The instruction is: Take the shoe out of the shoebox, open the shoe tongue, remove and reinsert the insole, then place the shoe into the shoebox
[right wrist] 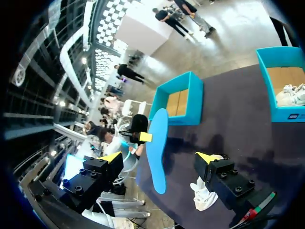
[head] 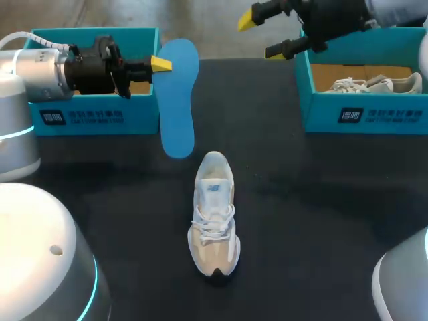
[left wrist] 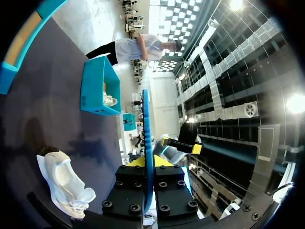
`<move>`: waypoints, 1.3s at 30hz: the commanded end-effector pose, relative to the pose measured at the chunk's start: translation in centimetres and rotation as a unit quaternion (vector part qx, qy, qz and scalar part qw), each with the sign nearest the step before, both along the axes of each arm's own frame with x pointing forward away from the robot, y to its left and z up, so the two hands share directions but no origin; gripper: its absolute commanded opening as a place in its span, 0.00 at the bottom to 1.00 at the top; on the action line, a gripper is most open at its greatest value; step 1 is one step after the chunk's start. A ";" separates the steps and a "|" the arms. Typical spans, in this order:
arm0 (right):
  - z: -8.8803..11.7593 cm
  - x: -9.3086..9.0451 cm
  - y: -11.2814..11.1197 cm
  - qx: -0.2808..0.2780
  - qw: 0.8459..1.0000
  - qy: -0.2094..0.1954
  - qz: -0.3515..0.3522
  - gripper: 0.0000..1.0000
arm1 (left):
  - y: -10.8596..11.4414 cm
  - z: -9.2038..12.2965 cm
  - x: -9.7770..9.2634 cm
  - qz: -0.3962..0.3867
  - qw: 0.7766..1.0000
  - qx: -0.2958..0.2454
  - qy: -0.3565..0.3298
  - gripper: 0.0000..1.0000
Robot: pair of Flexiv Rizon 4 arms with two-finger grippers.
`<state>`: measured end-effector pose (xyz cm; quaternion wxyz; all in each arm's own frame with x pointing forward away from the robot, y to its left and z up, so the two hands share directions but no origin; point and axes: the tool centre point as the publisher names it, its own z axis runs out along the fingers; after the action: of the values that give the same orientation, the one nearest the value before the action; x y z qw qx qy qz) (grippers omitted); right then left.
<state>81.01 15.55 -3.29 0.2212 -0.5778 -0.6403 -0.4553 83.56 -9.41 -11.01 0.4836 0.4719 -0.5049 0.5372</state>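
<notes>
left end effector (head: 160,64) upper left, pinching insole (head: 179,107) | right end effector (head: 261,37) upper right, spread | shoe (head: 215,214) centre | suggest feeding insole toe-first, squared to shoe

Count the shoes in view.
2. One white sneaker lies mid-table; a second sneaker lies inside the right shoebox. The left shoebox is partly hidden inside, so it may hold more.

Count: two teal boxes, left shoebox (head: 93,117) and right shoebox (head: 364,117); one blue insole (head: 179,100); two white shoes, table shoe (head: 215,214) and boxed shoe (head: 368,84).
</notes>
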 end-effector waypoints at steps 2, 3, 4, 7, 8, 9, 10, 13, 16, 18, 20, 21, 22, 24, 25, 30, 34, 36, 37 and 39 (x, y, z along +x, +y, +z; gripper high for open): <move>-0.6 0.5 -0.3 0.261 0.961 -0.015 0.090 1.00 | 0.0 0.0 0.0 0.001 1.000 0.001 0.000 0.00; -0.7 0.6 -0.4 0.262 0.961 -0.014 0.090 1.00 | 0.0 0.0 0.0 0.001 1.000 0.001 0.000 0.00; -0.7 0.7 -0.5 0.263 0.961 -0.014 0.089 1.00 | 0.0 0.0 0.0 0.001 1.000 0.001 0.000 0.00; -0.9 0.7 -0.7 0.266 0.960 -0.019 0.088 1.00 | 0.0 0.0 0.0 0.001 1.000 0.001 0.000 0.00; -1.0 0.7 -0.9 0.270 0.959 -0.022 0.087 1.00 | 0.0 0.0 0.0 0.001 1.000 0.001 0.000 0.00; -1.0 0.7 -0.9 0.270 0.959 -0.022 0.087 1.00 | 0.0 0.0 0.0 0.001 1.000 0.001 0.000 0.00; -1.1 0.7 -0.9 0.270 0.959 -0.022 0.087 1.00 | 0.0 0.0 0.0 0.001 1.000 0.001 0.000 0.00; -1.2 0.8 -1.0 0.271 0.959 -0.021 0.086 1.00 | 0.0 0.0 0.0 0.001 1.000 0.001 0.000 0.00; -1.3 0.8 -1.1 0.269 0.960 -0.015 0.082 1.00 | 0.0 0.0 0.0 0.001 1.000 0.001 0.000 0.00; -1.3 0.8 -1.2 0.268 0.960 -0.012 0.081 1.00 | 0.0 0.0 0.0 0.001 1.000 0.001 0.000 0.00; -1.3 0.9 -1.2 0.264 0.961 -0.007 0.079 1.00 | 0.0 0.0 0.0 0.001 1.000 0.001 0.000 0.00; -1.3 0.9 -1.2 0.263 0.961 -0.007 0.079 1.00 | 0.0 0.0 0.0 0.001 1.000 0.001 0.000 0.00; -1.3 0.9 -1.2 0.260 0.962 -0.004 0.076 1.00 | 0.0 0.0 0.0 0.001 1.000 0.001 0.000 0.00; -1.3 0.9 -1.3 0.259 0.963 -0.003 0.076 1.00 | 0.0 0.0 0.0 0.001 1.000 0.001 0.000 0.00; -1.3 0.9 -1.3 0.256 0.964 -0.001 0.074 1.00 | 0.0 0.0 0.0 0.001 1.000 0.001 0.000 0.00; -1.4 1.0 -1.3 0.249 0.966 0.005 0.069 1.00 | 0.0 0.0 0.0 0.001 1.000 0.001 0.000 0.00; -1.3 1.0 -1.4 0.248 0.966 0.008 0.066 1.00 | 0.0 0.0 0.0 0.001 1.000 0.001 0.000 0.00; -1.3 1.0 -1.4 0.248 0.966 0.008 0.066 1.00 | 0.0 0.0 0.0 0.001 1.000 0.001 0.000 0.00; -1.3 1.0 -1.4 0.248 0.966 0.008 0.066 1.00 | 0.0 0.0 0.0 0.001 1.000 0.001 0.000 0.00; -1.3 1.0 -1.4 0.248 0.966 0.008 0.066 1.00 | 0.0 0.0 0.0 0.001 1.000 0.001 0.000 0.00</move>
<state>81.88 13.90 -4.63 0.3925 -0.4643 -0.5418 -0.5804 83.56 -9.41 -11.01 0.4835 0.4719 -0.5049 0.5372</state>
